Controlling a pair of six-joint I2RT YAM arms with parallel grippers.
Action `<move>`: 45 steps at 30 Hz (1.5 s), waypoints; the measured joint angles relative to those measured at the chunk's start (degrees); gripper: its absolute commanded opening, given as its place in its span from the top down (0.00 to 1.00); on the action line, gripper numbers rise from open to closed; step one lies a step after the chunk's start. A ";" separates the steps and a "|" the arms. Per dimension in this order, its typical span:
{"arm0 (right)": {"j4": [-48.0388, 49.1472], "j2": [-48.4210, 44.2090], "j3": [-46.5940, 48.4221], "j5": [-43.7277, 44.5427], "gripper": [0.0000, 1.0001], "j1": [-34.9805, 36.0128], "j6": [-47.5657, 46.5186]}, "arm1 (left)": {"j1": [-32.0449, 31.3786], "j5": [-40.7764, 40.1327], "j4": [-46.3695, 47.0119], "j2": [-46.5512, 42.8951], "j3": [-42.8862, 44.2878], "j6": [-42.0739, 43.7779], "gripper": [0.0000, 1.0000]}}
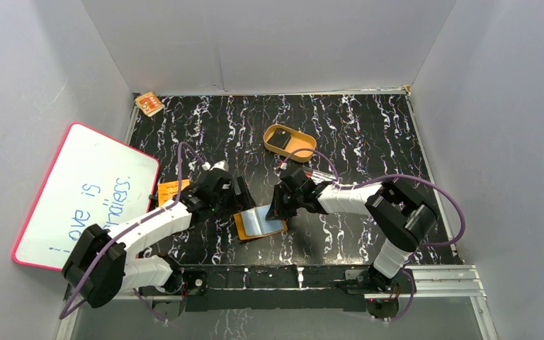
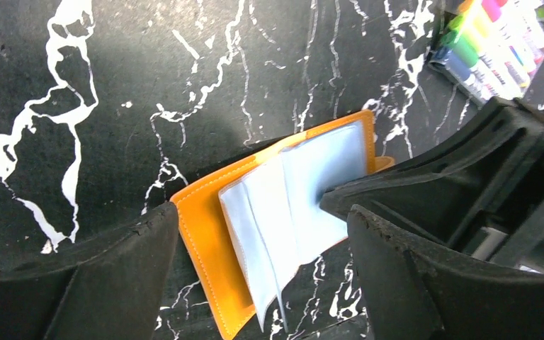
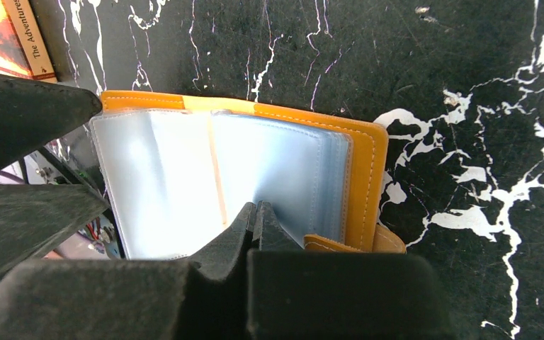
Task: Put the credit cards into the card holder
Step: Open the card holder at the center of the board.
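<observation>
Orange leather with light-blue plastic sleeves, the one folding card holder [image 1: 258, 223] [image 2: 283, 205] [image 3: 219, 177] lies open on the black, white-veined marbled bench [image 1: 354, 127], close to the middle of its near edge and between the two arms. The left tool [image 1: 239, 198] [image 2: 262, 219] stands wide open, one finger off the card holder's orange outer edge and the other over the sleeves, gripping nothing. The right tool [image 1: 281, 209] [image 3: 255, 212] is closed, its tips together on the blue page; whether they pinch a sleeve I cannot tell.

One black rectangular card [image 1: 280, 142] shows, lying inside the single tan oval tray [image 1: 266, 138] toward the far side, well apart from the card holder, with bare marbled surface between them. White walls close the bench on the far, left and right sides.

One orange printed booklet [image 1: 170, 189] [image 3: 7, 35] lies just beside the left arm. One pack of coloured markers [image 2: 496, 42] sits near the right tool. One pink-rimmed whiteboard [image 1: 85, 191] leans at the left wall, and one small orange packet [image 1: 149, 103] sits at the far-left corner.
</observation>
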 measured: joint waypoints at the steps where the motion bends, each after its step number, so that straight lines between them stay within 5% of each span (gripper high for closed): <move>1: 0.00 0.00 0.00 0.00 1.00 0.00 -0.02 | 0.00 -0.02 -0.33 0.00 0.55 0.09 0.11; 9: -0.11 0.02 0.11 0.02 1.00 0.02 -0.02 | -0.57 -0.72 -2.23 4.13 7.63 1.07 0.16; 22: -0.76 -1.55 -0.96 1.53 1.00 0.31 0.37 | -1.40 -1.88 -3.65 8.57 2.91 2.56 0.64; 31: -1.60 -5.73 -4.81 2.75 1.00 0.31 1.81 | -1.38 -2.21 -0.96 11.28 3.63 4.50 0.80; 35: -2.64 -7.21 -5.68 3.19 0.99 0.31 2.03 | -1.40 -2.21 0.04 14.53 6.34 5.92 0.71; 37: -3.08 -7.76 -5.97 3.41 0.92 0.31 2.08 | -1.40 -2.25 0.37 15.58 7.43 6.40 0.47; 39: -3.96 -8.20 -6.01 3.61 0.87 0.31 2.19 | -1.42 -2.34 0.37 15.58 7.93 6.82 0.37; 45: -5.64 -9.07 -6.01 4.31 0.82 0.31 2.19 | -1.66 -5.55 -3.91 13.35 8.37 6.47 0.30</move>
